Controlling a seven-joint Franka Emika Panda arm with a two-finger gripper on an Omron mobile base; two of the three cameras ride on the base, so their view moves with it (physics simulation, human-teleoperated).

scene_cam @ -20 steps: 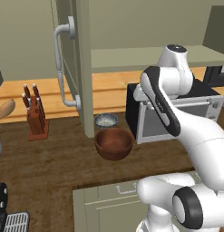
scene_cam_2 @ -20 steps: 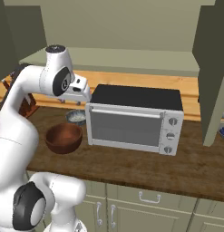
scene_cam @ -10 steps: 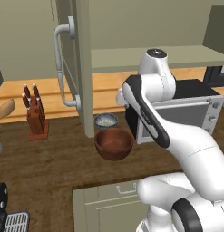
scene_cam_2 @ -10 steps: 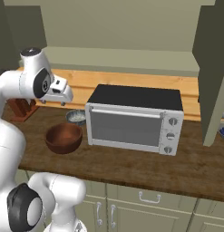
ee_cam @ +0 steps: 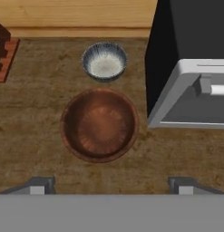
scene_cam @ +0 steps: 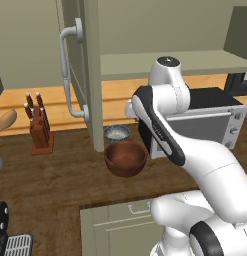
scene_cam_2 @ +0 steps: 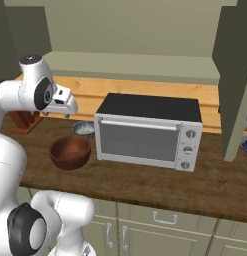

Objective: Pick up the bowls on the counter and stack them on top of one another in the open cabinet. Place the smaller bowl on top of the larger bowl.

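Observation:
The larger bowl [scene_cam: 125,158] [scene_cam_2: 70,152], wide and reddish-brown, sits empty on the dark wood counter [scene_cam: 55,172]. Just behind it stands the smaller bowl [scene_cam: 116,133] [scene_cam_2: 84,128], pale grey with a speckled inside. From the hand, I look straight down on the larger bowl [ee_cam: 99,124], with the smaller bowl [ee_cam: 104,61] beyond it. My gripper [ee_cam: 111,186] [scene_cam_2: 65,111] hangs open well above the two bowls, holding nothing. The open cabinet has its flat shelf [scene_cam: 185,62] [scene_cam_2: 135,65] above the counter and its door [scene_cam: 92,75] swung out beside the bowls.
A black-and-silver toaster oven [scene_cam: 205,120] [scene_cam_2: 145,132] [ee_cam: 190,68] stands close to the right of the bowls. A knife block [scene_cam: 39,125] [ee_cam: 2,50] sits to their left, and a wooden spoon [scene_cam: 5,120] farther left. The door's long grey handle [scene_cam: 67,75] juts out.
The arm has swung left, carrying the gripper from beside the toaster oven's top to above the bowls. Its jaws have spread wider. The bowls have not moved.

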